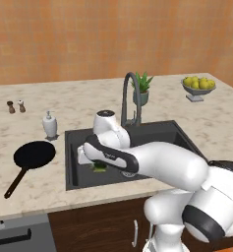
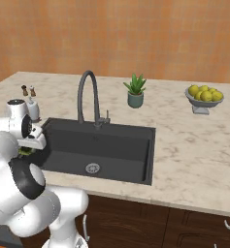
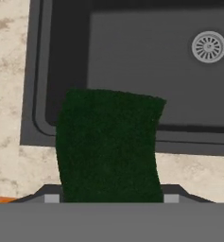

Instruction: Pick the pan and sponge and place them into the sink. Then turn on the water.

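Marble counter (image 1: 49,197) carries the dark grey sink (image 3: 132,56), its drain (image 3: 209,47) bare. Black pan (image 1: 33,155) lies on the counter left of the sink. Claw (image 3: 108,201) grips the green sponge (image 3: 108,146) above the sink's front-left rim.

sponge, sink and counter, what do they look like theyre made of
Sponge: dark green face, rough and matte, probably a fibrous scrubbing pad. Sink: dark grey, smooth and matte, perhaps composite or coated metal; its drain looks like shiny silver metal. Counter: beige with mottled veins, looks like polished marble or stone.
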